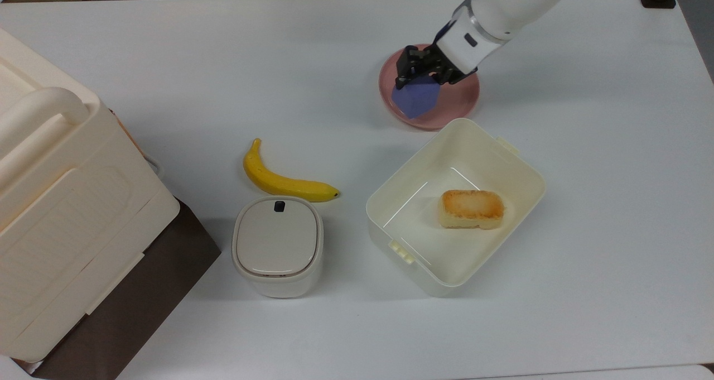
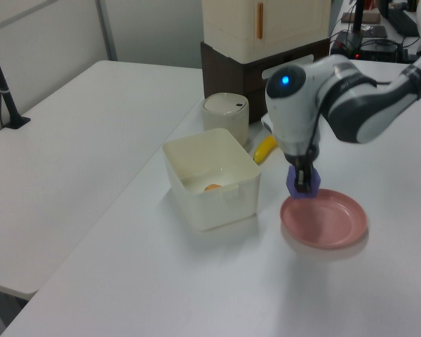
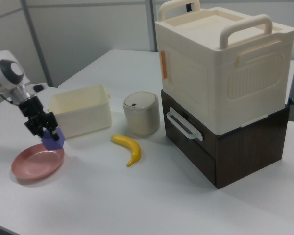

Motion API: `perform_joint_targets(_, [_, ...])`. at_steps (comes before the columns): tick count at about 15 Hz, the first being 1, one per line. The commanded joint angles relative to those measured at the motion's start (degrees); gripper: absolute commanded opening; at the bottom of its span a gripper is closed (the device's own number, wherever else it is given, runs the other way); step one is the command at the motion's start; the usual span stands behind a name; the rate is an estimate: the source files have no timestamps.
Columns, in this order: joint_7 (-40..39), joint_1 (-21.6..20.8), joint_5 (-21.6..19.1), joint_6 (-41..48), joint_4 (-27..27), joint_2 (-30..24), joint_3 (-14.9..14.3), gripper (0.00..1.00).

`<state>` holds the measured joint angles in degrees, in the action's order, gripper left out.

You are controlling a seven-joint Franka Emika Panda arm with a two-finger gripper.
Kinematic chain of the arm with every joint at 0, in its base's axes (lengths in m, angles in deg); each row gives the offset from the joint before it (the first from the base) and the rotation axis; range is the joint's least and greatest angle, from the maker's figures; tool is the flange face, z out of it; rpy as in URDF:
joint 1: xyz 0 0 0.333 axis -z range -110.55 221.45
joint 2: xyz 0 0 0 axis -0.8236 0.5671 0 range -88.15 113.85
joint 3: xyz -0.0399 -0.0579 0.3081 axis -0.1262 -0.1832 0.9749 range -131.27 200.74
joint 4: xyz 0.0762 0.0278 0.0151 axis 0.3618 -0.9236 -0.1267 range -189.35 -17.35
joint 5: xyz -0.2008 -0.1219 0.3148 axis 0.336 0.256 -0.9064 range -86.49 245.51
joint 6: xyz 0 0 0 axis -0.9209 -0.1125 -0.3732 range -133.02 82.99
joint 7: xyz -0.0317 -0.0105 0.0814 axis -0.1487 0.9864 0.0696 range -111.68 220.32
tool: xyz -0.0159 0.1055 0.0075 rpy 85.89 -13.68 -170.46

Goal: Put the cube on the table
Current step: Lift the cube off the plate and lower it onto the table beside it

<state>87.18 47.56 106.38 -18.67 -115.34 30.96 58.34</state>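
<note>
Top view shows the small matte blue-purple cube [image 1: 416, 97] clamped between the black fingers of the tool [image 1: 419, 71], over the left part of the round, smooth pink plate [image 1: 456, 100]. Left view shows the cube [image 2: 299, 184] lifted clear of the plate [image 2: 330, 225], hanging above its far rim, with the white arm reaching steeply down from the upper right and the tool [image 2: 302, 180] pointing at the bench. Right view shows the same lift: the cube [image 3: 53, 139] sits a little above the plate [image 3: 34, 164], tilted on one corner.

Just near of the plate in the top view stands a cream, open, rounded plastic box [image 1: 390, 190] holding a toasted orange-tan bread-like block [image 1: 472, 208]. To the top view's left lie a smooth yellow banana [image 1: 281, 180] and a squat cream lidded canister [image 1: 277, 246], then a large cream handled case [image 1: 61, 201] on a dark brown drawer unit [image 1: 145, 307]. The large white flat bench [image 1: 223, 62] has open room to the left and far side of the plate, and at the top view's right.
</note>
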Motion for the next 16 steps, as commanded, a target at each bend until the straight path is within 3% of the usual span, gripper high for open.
perform_joint_targets(1, [0.54,4.36,-1.47,0.37,1.35,-0.79,-0.58,0.29])
perform_joint_targets(8, [0.63,9.12,-1.03,0.28,1.18,-0.09,-1.98,0.34])
perform_joint_targets(9, [0.63,9.12,-0.94,0.37,1.18,0.17,-2.25,0.51])
perform_joint_targets(10, [0.63,9.12,-0.86,0.37,1.18,0.18,-2.42,0.81])
perform_joint_targets(11, [0.63,9.12,-0.59,0.54,1.18,0.18,-2.69,1.0])
perform_joint_targets(16, [2.12,9.03,1.43,1.16,1.18,0.18,-2.69,1.0])
